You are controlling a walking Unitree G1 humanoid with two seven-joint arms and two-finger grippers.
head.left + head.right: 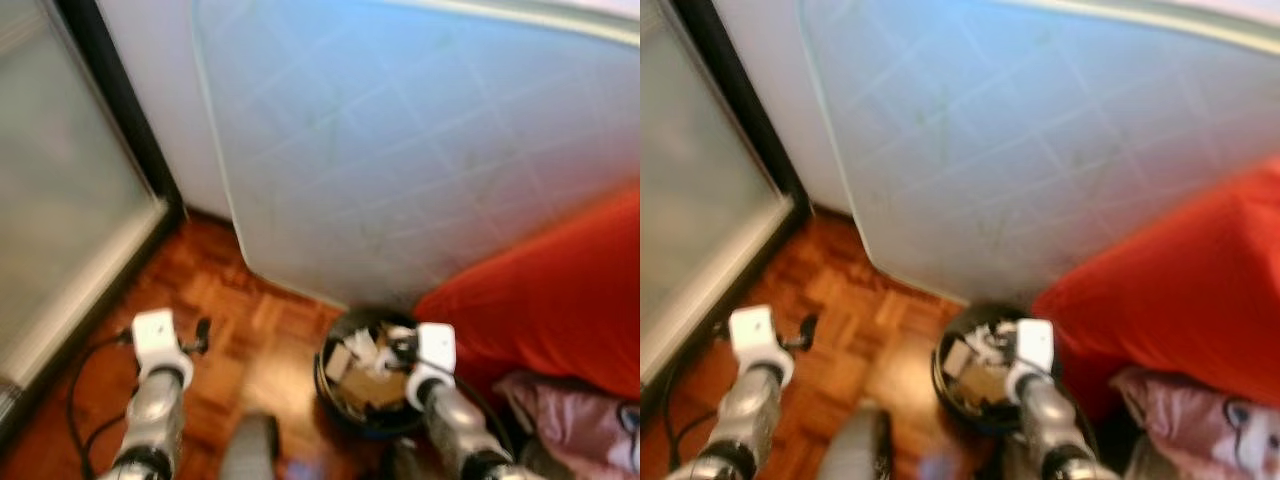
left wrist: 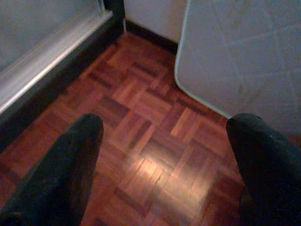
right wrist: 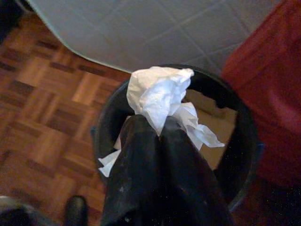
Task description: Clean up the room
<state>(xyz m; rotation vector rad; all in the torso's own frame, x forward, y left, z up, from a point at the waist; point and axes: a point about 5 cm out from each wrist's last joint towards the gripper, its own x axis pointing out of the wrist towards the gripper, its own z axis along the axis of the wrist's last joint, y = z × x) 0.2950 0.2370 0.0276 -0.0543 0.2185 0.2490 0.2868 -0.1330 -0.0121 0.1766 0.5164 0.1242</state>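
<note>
Black fingers (image 3: pixel 162 155) of the right gripper (image 3: pixel 161 126) press together on a crumpled white tissue (image 3: pixel 160 96), which bunches above their tips and trails a few loose ends down each side. That gripper hangs right over the mouth of a round black bin (image 3: pixel 244 141), and brown cardboard and paper scraps (image 1: pixel 368 382) lie inside it. From the head views the bin (image 1: pixel 325 375) stands on the wooden parquet floor (image 1: pixel 215 300), close against the bottom edge of a pale blue quilted mattress (image 1: pixel 420 150) that leans upright against the wall. Just to the bin's right lies a red cushion or cover (image 1: pixel 560 290), with a pinkish cloth (image 1: pixel 570 410) beside it lower down. The left gripper (image 2: pixel 164 136) hovers above bare parquet with its two fingers (image 2: pixel 70 165) spread wide and nothing between them; the rounded corner of the mattress (image 2: pixel 225 61) sits ahead of it. A frosted glass door in a dark frame (image 1: pixel 70 200) runs along the robot's left. Both head views are somewhat blurred.
</note>
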